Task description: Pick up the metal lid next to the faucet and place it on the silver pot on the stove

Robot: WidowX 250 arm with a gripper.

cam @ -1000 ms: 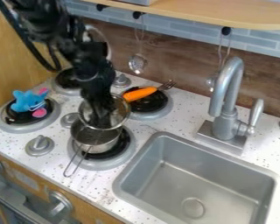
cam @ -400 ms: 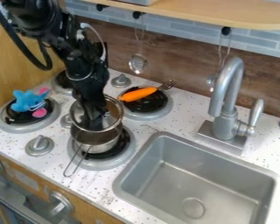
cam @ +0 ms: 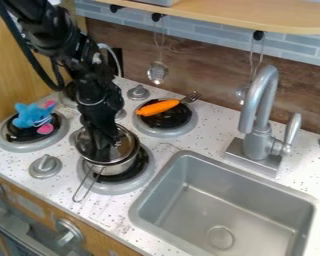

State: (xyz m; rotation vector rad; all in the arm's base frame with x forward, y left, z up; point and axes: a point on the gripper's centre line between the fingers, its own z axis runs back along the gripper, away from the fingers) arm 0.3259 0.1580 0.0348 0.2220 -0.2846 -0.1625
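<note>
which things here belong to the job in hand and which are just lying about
In hand:
- black two-finger gripper, low over the pot
- round silver-rimmed lid, at the gripper, over the pot
- small silver metal pot with wire handle, on a burner

Lying about:
- blue plush toy with pink parts
- silver metal fork with orange handle

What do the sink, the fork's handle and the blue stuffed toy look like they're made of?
The sink looks like brushed metal, grey with a soft sheen. The fork's handle seems to be smooth plastic, evenly orange, though painted wood is possible. The blue stuffed toy appears to be plush fabric, given its soft, matte, rounded shape.
</note>
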